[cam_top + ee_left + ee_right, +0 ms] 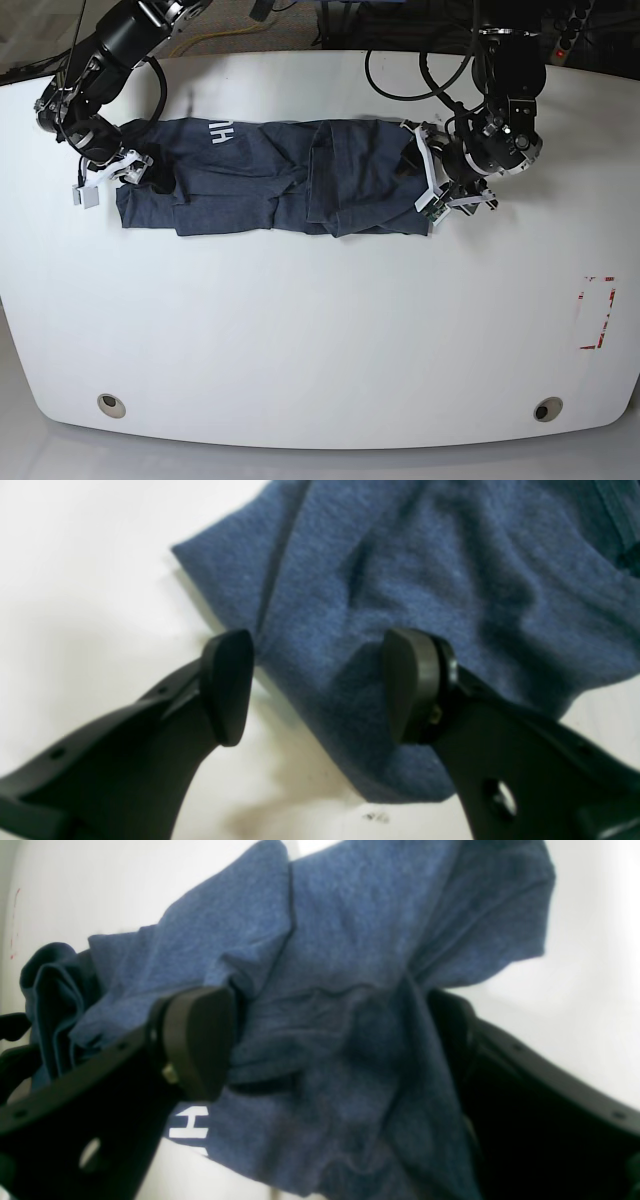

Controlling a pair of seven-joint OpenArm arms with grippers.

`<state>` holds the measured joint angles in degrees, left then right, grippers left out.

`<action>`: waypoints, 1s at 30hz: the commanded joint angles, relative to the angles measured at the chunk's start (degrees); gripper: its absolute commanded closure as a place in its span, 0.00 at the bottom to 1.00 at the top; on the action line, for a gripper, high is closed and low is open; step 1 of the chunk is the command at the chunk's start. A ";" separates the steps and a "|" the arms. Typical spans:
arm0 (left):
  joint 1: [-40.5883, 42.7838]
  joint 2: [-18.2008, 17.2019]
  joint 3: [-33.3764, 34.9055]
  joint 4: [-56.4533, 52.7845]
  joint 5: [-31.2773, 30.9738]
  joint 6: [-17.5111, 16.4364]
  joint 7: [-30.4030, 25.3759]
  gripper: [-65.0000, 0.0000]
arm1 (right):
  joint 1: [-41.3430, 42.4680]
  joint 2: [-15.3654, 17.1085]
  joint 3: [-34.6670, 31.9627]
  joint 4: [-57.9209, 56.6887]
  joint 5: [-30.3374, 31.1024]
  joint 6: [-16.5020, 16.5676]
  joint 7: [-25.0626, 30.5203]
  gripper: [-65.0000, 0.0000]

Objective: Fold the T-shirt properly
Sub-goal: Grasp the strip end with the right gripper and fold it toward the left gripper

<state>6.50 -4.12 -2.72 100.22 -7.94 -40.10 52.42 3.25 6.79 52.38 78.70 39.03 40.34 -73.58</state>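
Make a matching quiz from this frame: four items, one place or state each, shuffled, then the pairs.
Items
1. T-shirt
2. left claw
3. right claw
4. white lettering

Places or states
A. jaws apart around a bunched end of the cloth
B. lies in a long strip across the table
C. on the cloth near the base view's left end
D. jaws open over a corner edge of the cloth, at the base view's right end

Pairs: 1-B, 2-D, 3-A, 4-C
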 commanded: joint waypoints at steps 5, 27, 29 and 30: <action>-0.83 1.09 -0.05 -4.36 -0.71 0.10 -1.22 0.42 | 0.31 0.64 -0.12 0.56 -1.44 -0.34 0.48 0.71; -4.52 7.94 0.04 -12.27 -0.63 0.10 -1.30 0.42 | -6.63 -0.76 -17.26 36.86 -0.83 -0.34 1.01 1.00; -5.49 9.26 0.04 -13.59 -0.63 0.10 -1.30 0.42 | -7.07 -1.82 -18.49 37.74 0.84 -0.34 0.22 1.00; -5.76 9.70 0.04 -14.03 -0.71 0.10 -1.30 0.42 | -7.16 -2.08 -18.84 37.74 1.81 -0.34 -0.57 1.00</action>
<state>1.30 4.54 -2.85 86.85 -9.15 -39.90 49.71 -4.36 4.47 33.76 115.28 38.72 40.05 -73.95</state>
